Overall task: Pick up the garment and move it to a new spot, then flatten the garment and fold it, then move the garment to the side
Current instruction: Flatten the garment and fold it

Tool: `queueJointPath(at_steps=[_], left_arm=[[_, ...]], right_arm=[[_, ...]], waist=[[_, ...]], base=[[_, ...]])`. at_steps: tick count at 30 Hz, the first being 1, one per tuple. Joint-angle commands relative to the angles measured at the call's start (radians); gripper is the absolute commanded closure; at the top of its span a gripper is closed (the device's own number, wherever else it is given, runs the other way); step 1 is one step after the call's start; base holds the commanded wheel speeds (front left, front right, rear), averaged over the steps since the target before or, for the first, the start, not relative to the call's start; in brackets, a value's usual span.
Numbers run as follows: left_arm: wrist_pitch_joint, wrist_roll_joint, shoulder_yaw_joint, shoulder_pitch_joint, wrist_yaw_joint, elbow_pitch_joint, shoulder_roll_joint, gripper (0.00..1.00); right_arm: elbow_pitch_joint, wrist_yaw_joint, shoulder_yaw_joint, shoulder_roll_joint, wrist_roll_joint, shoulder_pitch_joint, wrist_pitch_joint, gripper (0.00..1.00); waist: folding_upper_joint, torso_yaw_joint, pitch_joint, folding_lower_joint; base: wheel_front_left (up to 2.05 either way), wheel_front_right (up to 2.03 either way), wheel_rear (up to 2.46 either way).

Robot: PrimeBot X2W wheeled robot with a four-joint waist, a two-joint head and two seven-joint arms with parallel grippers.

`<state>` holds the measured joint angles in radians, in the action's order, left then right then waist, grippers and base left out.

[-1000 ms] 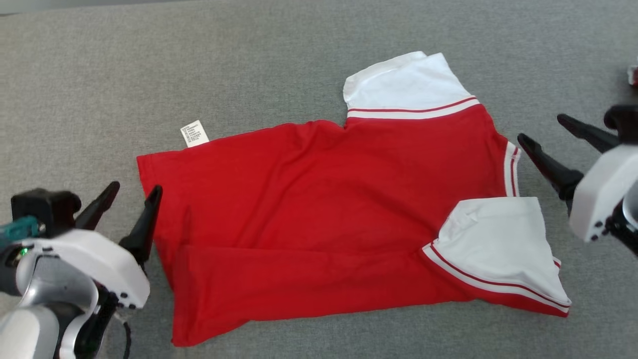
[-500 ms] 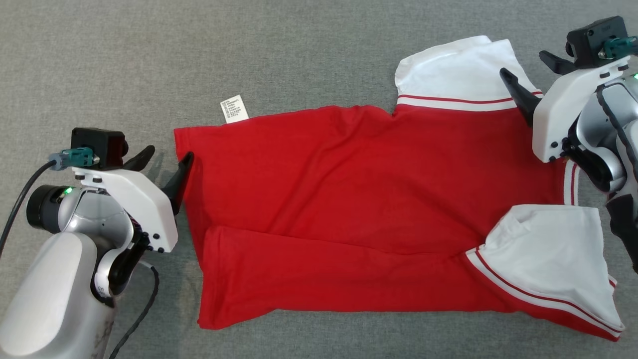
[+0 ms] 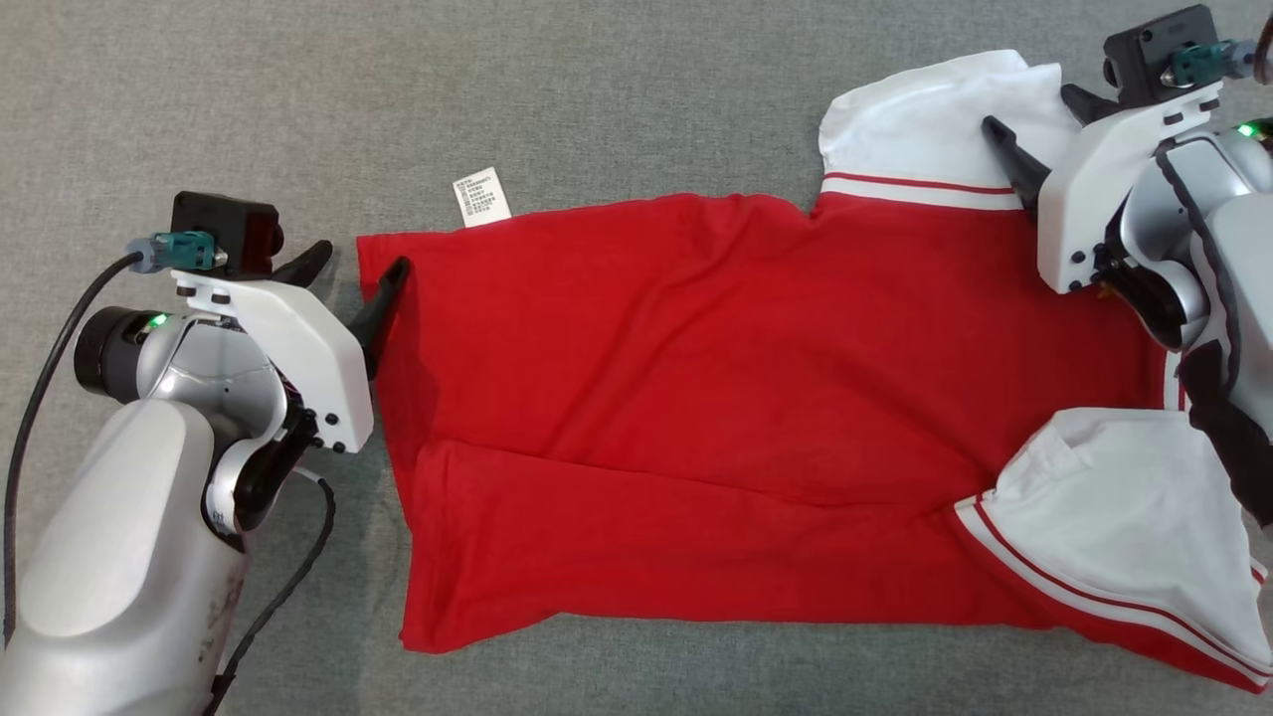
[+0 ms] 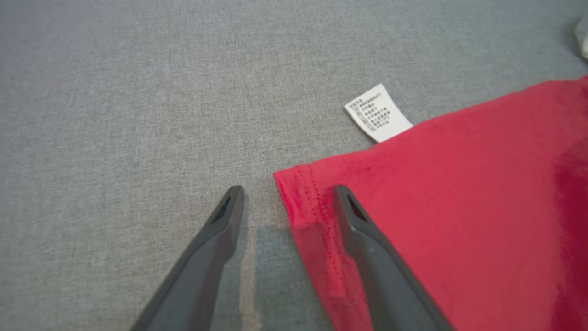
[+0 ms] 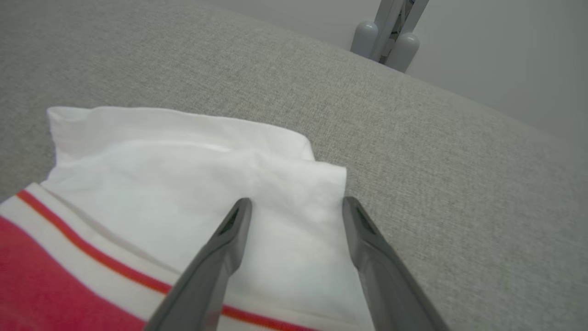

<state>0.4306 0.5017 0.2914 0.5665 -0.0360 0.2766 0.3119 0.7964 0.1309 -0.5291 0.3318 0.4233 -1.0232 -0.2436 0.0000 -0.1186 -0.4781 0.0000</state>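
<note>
A red garment (image 3: 696,378) with white sleeves lies spread on the grey surface, its lower part folded over. A white label (image 3: 481,197) sticks out at its far left edge. My left gripper (image 3: 363,257) is open at the hem's far left corner, one finger over the red cloth and the other over bare surface. In the left wrist view the left gripper (image 4: 288,189) straddles that corner of the garment (image 4: 459,207) near the label (image 4: 377,112). My right gripper (image 3: 1029,107) is open over the far white sleeve (image 5: 161,184). The right gripper (image 5: 297,200) holds nothing.
The grey fabric surface (image 3: 597,89) extends beyond the garment on every side. Its far edge and a grey stand's legs (image 5: 390,39) show in the right wrist view. A black cable (image 3: 288,587) hangs beside my left arm. The near white sleeve (image 3: 1124,517) lies at the lower right.
The head camera has shifted. My left gripper has come up to the hem corner, and my right gripper has swung over the far white sleeve. Both stay open.
</note>
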Motion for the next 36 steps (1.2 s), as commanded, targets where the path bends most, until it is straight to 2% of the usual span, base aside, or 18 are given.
queueJointPath(at_steps=[1, 8, 9, 10, 11, 24, 30, 36], left_arm=[[-0.003, 0.001, 0.0, 0.019, -0.007, 0.007, 0.003, 0.0], [0.007, 0.001, 0.015, 0.025, -0.016, 0.033, 0.01, 0.0], [0.008, -0.001, 0.022, 0.026, -0.019, 0.038, 0.013, 0.0], [0.004, -0.004, 0.025, 0.029, -0.024, 0.04, 0.013, 1.0], [0.007, -0.004, 0.032, 0.031, -0.029, 0.047, 0.014, 1.0], [-0.166, -0.027, 0.011, 0.072, -0.036, 0.096, 0.024, 1.0], [-0.153, -0.014, 0.015, 0.073, -0.044, 0.142, 0.042, 1.0], [-0.156, -0.003, 0.026, 0.074, -0.051, 0.152, 0.039, 1.0]], right_arm=[[0.012, 0.0, -0.01, -0.001, 0.009, -0.012, 0.012, 0.0], [0.055, 0.0, -0.071, -0.01, 0.057, -0.026, 0.038, 0.0], [0.057, 0.0, -0.079, -0.012, 0.066, -0.028, 0.044, 0.43], [0.06, 0.0, -0.084, -0.013, 0.076, -0.031, 0.053, 0.82], [0.061, 0.0, -0.092, -0.017, 0.087, -0.032, 0.059, 1.0], [0.11, 0.0, -0.102, -0.025, 0.145, -0.05, 0.263, 1.0], [0.139, 0.0, -0.099, -0.035, 0.179, -0.038, 0.287, 1.0], [0.178, 0.0, -0.117, -0.045, 0.176, -0.053, 0.275, 1.0]], waist=[[0.0, 0.005, -0.001, 0.0], [0.0, 0.019, 0.002, 0.0], [0.0, 0.02, 0.003, 0.0], [0.0, 0.022, 0.003, 0.0], [0.0, 0.024, 0.005, 0.0], [0.0, 0.074, 0.068, 0.0], [0.0, 0.099, 0.098, 0.0], [0.0, 0.085, 0.083, 0.0]], base=[[0.0, 0.0, 0.0], [0.0, 0.0, 0.0], [0.0, 0.0, 0.0], [0.0, 0.0, 0.0], [0.0, 0.0, 0.0], [0.0, 0.0, 0.0], [0.0, 0.0, 0.0], [0.0, 0.0, 0.0]])
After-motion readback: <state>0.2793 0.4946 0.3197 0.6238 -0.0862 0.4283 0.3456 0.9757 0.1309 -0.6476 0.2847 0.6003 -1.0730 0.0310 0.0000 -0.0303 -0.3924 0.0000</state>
